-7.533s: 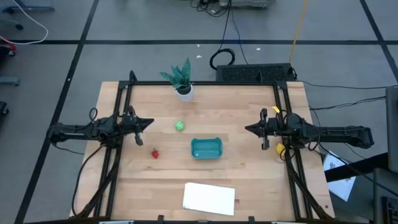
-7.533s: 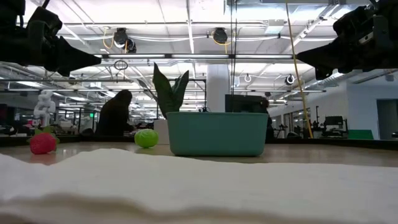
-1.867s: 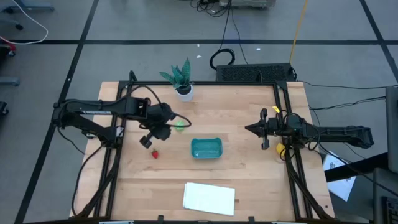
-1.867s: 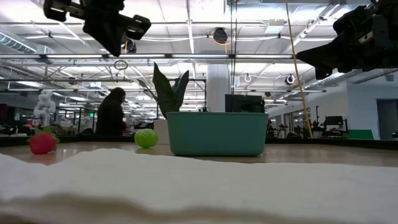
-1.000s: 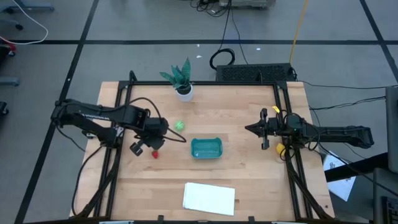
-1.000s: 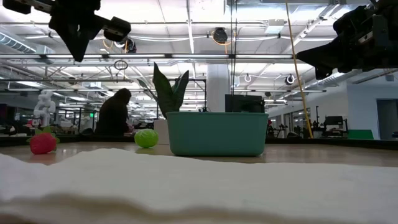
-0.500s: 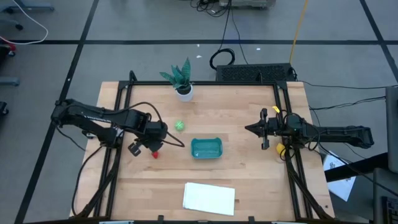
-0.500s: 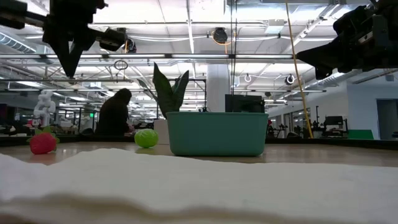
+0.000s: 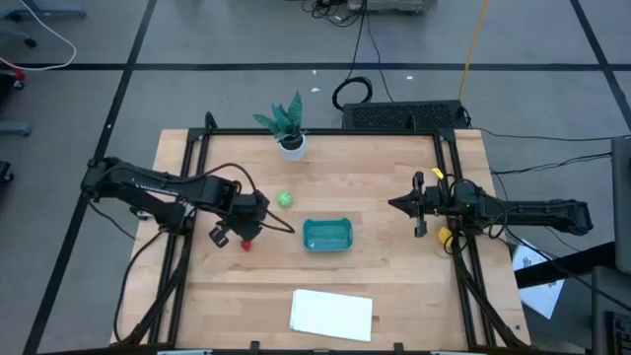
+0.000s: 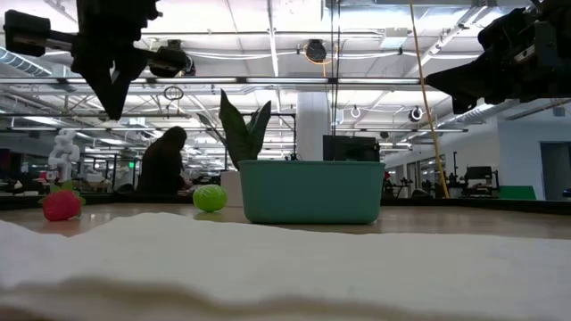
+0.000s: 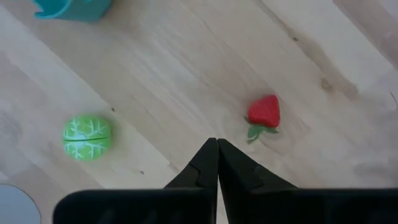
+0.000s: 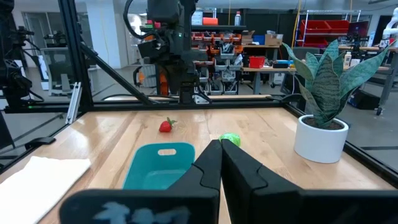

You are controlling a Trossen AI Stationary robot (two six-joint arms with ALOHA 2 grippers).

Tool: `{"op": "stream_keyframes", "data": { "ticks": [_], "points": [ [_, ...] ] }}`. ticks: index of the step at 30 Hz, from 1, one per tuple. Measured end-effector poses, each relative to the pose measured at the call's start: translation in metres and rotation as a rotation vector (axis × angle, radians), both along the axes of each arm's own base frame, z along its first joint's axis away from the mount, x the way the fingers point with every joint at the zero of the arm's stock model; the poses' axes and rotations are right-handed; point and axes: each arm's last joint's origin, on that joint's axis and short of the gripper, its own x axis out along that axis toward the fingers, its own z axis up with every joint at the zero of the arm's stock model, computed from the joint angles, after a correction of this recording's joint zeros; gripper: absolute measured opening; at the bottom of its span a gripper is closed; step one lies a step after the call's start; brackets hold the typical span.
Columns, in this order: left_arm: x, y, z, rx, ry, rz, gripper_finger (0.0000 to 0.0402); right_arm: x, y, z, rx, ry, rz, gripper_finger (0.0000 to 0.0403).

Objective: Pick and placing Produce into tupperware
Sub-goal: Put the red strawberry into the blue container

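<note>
The left end effector [image 9: 246, 233] hangs above the desk [image 9: 394, 286], right over the strawberry [image 9: 245, 244], its fingers pressed together and holding nothing. In the left wrist view its fingertips [image 11: 217, 155] point down just beside the strawberry. The green piece [image 9: 284, 199] lies near, toward the plant [image 9: 286, 123]. The tupperware [image 9: 326, 235] sits mid-desk with nothing visible in it. The right end effector [image 9: 394, 204] waits at the desk's right side, fingers pressed together, empty. A yellow piece [image 9: 445, 238] shows beside the right arm. A white sheet [image 9: 331, 313] lies at the front edge.
</note>
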Motion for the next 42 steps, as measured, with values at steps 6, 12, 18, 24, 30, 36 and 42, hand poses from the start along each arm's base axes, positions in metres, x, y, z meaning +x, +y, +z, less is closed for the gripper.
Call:
{"op": "stream_keyframes", "data": {
  "ticks": [6,12,18,24,30,36,42],
  "points": [
    [0.002,-0.002,0.001,-0.071,-0.009,0.031,0.0089,0.000,0.000,0.000,0.000,0.000,0.000,0.0000],
    [0.001,-0.003,0.001,-0.102,-0.003,0.037,0.0192,0.000,0.000,0.000,0.000,0.000,0.000,0.0000],
    [0.001,-0.003,0.001,-0.086,-0.004,0.034,0.0281,0.000,0.000,0.000,0.000,0.000,-0.001,0.0000],
    [-0.005,-0.010,-0.013,-0.066,0.041,-0.001,0.0318,0.000,0.000,0.000,0.000,0.000,0.000,0.0000],
    [-0.016,-0.015,-0.040,-0.006,0.098,-0.035,0.0319,0.000,0.000,0.000,0.000,0.000,0.000,0.0000],
    [-0.014,-0.018,-0.053,-0.059,0.040,-0.043,0.0319,0.000,0.000,0.000,0.000,-0.003,-0.001,0.0000],
    [-0.015,-0.019,-0.058,-0.079,0.042,-0.059,0.0320,0.000,0.000,0.002,-0.003,-0.023,0.000,0.0000]
  ]
}}
